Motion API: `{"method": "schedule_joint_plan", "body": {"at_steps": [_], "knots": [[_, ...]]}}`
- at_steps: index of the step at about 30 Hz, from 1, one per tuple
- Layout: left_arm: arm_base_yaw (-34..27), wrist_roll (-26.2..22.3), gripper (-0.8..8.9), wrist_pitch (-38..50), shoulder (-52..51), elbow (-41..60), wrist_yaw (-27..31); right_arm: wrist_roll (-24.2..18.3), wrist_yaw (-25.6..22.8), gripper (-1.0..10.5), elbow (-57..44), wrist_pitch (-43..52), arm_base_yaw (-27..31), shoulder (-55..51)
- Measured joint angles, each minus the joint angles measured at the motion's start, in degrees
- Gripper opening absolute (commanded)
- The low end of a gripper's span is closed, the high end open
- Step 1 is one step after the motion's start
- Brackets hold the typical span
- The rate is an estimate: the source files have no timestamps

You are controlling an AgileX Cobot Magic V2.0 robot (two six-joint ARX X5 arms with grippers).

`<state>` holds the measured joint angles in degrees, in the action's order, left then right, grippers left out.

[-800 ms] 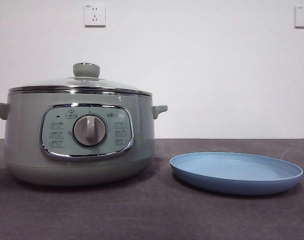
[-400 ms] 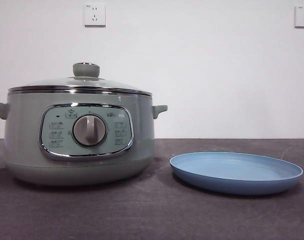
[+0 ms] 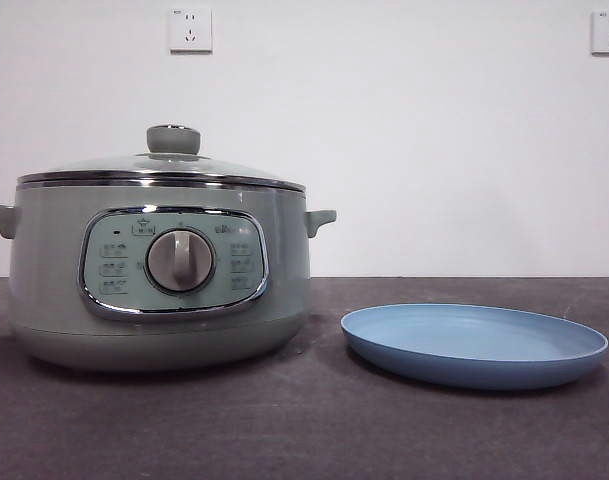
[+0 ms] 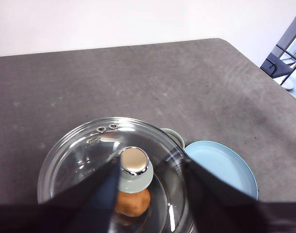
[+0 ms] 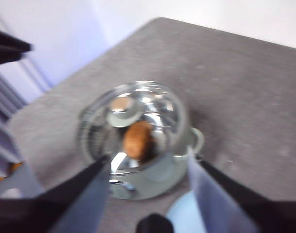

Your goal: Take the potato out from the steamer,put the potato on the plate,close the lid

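- The plate (image 3: 474,345) lies nearest on the dark table (image 3: 304,430), at about 4 o'clock in the front view, bare.
- The steamer (image 3: 159,280) stands at 9 o'clock, apart from the plate, with the lid (image 3: 164,165) seated on it.
- The potato (image 4: 132,202) lies inside, seen through the glass.
- Left gripper (image 4: 148,194) hangs above the knob, jaws apart.
- Right gripper (image 5: 148,189) hovers higher, jaws spread, blurred.

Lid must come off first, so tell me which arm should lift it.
Left, probably. Its open hand hangs over the lid with the knob between its jaws. The right hand is open too, but its blurred view shows the steamer farther off, the knob off-centre.
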<state>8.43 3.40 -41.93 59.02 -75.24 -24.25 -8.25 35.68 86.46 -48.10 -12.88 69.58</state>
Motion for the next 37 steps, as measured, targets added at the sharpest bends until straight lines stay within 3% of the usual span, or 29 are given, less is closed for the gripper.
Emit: {"method": "schedule_joint_plan", "body": {"at_steps": [12,34,36,37], "knots": [[2.5,-0.2,4.98,1.4,3.1,-0.3,0.7,-0.3,-1.4,6.6,0.0,0.1,-1.4,0.0],[13.3,-0.4,4.98,5.2,26.9,-0.3,18.2,-0.3,-1.7,6.6,0.0,0.0,-1.4,0.0],[13.8,-0.7,4.53,5.4,27.5,-0.3,19.9,-0.3,-1.7,6.6,0.0,0.0,-1.4,0.0],[14.0,-0.9,3.68,5.6,27.6,-0.3,20.7,-0.3,-1.7,6.6,0.0,0.0,-1.4,0.0]]}}
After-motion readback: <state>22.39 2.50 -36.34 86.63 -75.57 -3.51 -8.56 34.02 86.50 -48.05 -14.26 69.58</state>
